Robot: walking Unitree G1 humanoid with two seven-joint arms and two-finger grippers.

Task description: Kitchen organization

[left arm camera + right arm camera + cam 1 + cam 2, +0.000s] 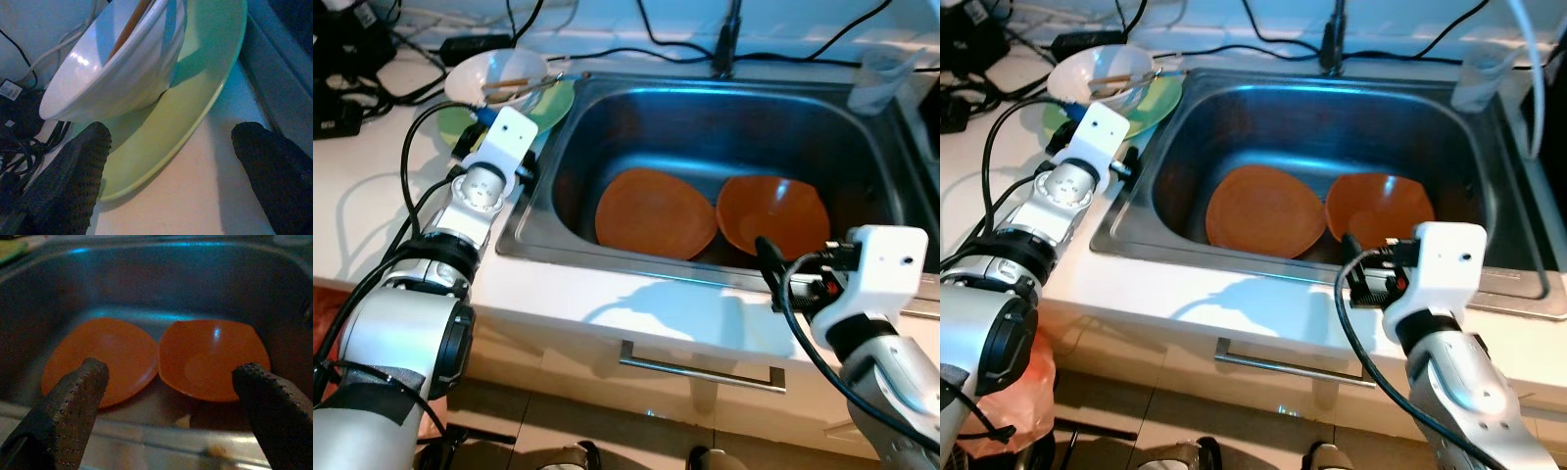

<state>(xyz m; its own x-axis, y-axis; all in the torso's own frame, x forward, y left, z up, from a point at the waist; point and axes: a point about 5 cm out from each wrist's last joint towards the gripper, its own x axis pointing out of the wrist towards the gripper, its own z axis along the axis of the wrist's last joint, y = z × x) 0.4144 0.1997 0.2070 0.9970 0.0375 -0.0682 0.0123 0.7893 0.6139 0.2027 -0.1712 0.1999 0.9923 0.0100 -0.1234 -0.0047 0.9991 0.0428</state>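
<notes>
A: How much room is there around the sink (862, 147)?

B: The steel basin is wide and deep, with bare metal behind the two dishes and along its far wall. Its front rim meets a white tabletop (636, 308) edge, and a drawer handle (702, 367) sits just below that.

A: What is in the basin?

B: Two orange pieces lie side by side on the bottom. The orange plate (656, 213) lies nearly flat toward the left, and the orange bowl (773, 213) lies toward the right, tilted so its hollow faces the front rim (their edges touch or slightly overlap in the middle).

A: And the right claw (171, 406)?

B: It hovers at the front rim of the sink, pointing in at the two dishes, its black fingers (73, 401) spread wide with nothing between them.

A: The left side?

B: The left claw (171, 171) is out over the tabletop left of the sink, also spread apart and empty, aimed at the near edge of a green plate (161, 142). A white bowl (496, 76) stands on that plate, and a thin brown stick (509, 83) rests in it, its long axis running roughly across the bowl toward the sink.

A: Anything else near the edges?

B: Black cables (352, 59) crowd the far left of the tabletop, and a clear plastic cup (886, 78) stands at the sink's far right corner.
</notes>
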